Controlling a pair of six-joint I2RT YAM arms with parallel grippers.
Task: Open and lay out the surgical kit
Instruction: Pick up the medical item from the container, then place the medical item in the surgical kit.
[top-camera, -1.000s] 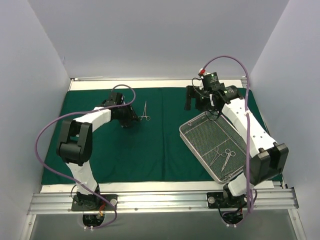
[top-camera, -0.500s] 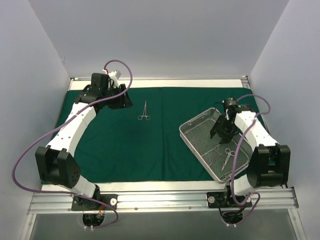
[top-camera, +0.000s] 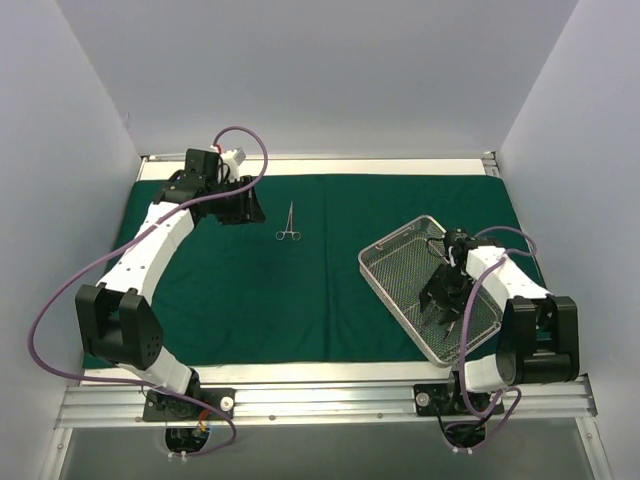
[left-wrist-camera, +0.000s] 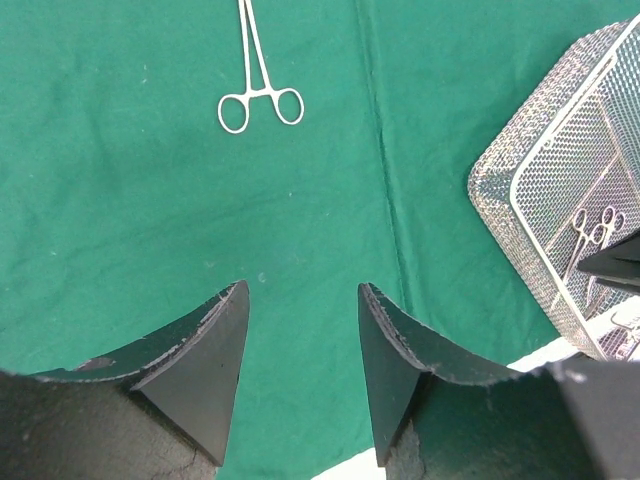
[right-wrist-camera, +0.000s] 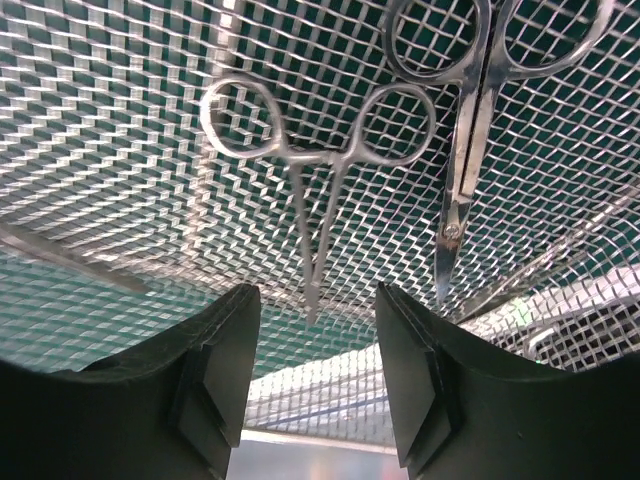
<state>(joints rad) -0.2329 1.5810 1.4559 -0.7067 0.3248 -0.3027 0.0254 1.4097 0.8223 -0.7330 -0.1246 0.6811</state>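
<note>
The dark green cloth (top-camera: 300, 290) lies spread flat over the table. On its right side stands the wire-mesh tray (top-camera: 398, 262), turned at an angle. One pair of forceps (top-camera: 289, 222) lies on the cloth at the far middle, seen also in the left wrist view as forceps (left-wrist-camera: 258, 70). My left gripper (top-camera: 245, 210) hangs open above the cloth to their left, its fingers (left-wrist-camera: 303, 290) empty. My right gripper (top-camera: 445, 312) is down inside the tray, open (right-wrist-camera: 318, 295). Just ahead of its fingers lie ring-handled forceps (right-wrist-camera: 315, 170) and scissors (right-wrist-camera: 470, 120).
White walls close in the left, right and back. An aluminium rail (top-camera: 320, 400) with both arm bases runs along the near edge. Purple cables (top-camera: 70, 290) loop off each arm. The tray's near corner (top-camera: 447, 362) overhangs the cloth's front edge.
My right gripper came from the tray's far corner down into the tray, over the instruments, and narrowed. My left arm rose and turned, staying just left of the forceps on the cloth.
</note>
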